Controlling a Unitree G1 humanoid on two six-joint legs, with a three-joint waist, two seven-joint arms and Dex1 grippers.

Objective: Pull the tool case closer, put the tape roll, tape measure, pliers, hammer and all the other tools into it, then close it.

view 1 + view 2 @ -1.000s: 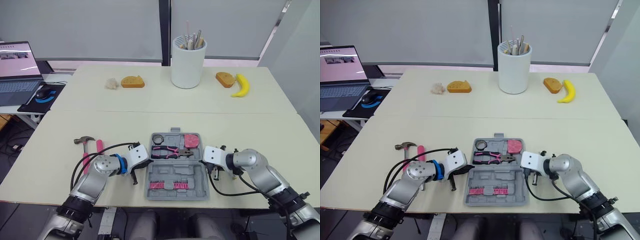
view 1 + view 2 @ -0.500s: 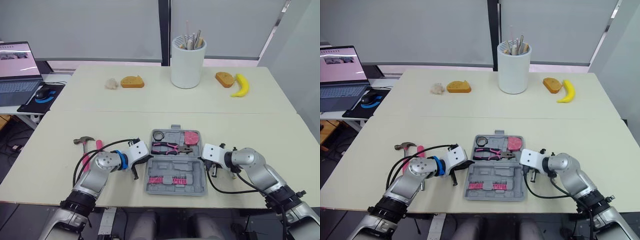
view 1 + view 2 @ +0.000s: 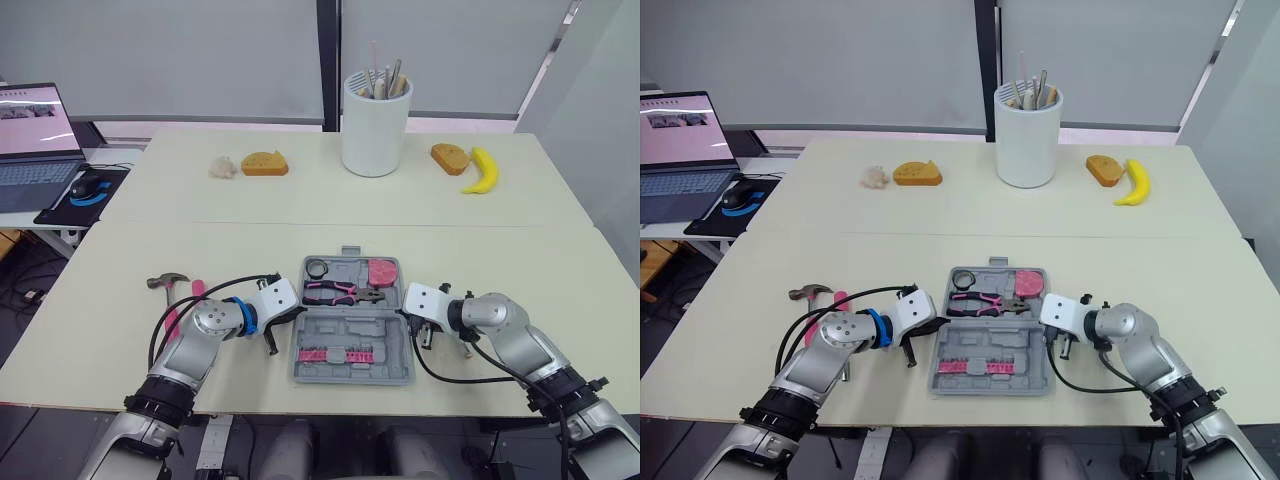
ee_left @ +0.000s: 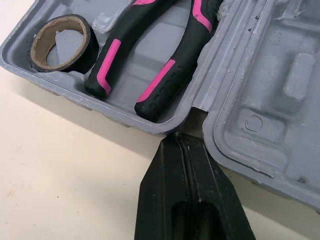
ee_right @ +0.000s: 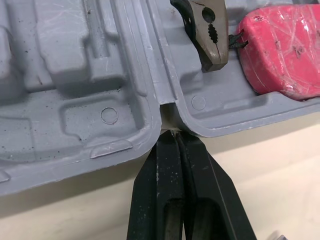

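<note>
While tape roll (image 3: 317,269), pliers (image 3: 340,294) and tape measure (image 3: 381,272) sit in open case (image 3: 352,330), hammer (image 3: 168,281) lies on bench (image 3: 500,260); left end effector (image 4: 177,140) and right end effector (image 5: 172,134) are clenched, touching case hinge.

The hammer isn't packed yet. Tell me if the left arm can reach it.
Probably yes: the hammer lies on the table beside that arm, nothing on it; the left claw, shut at the tool case, must swing back.

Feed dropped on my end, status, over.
Left gripper, right gripper shut, fingers at tool case hinge. Tape roll, pliers, tape measure inside; case open. Hammer outside.
</note>
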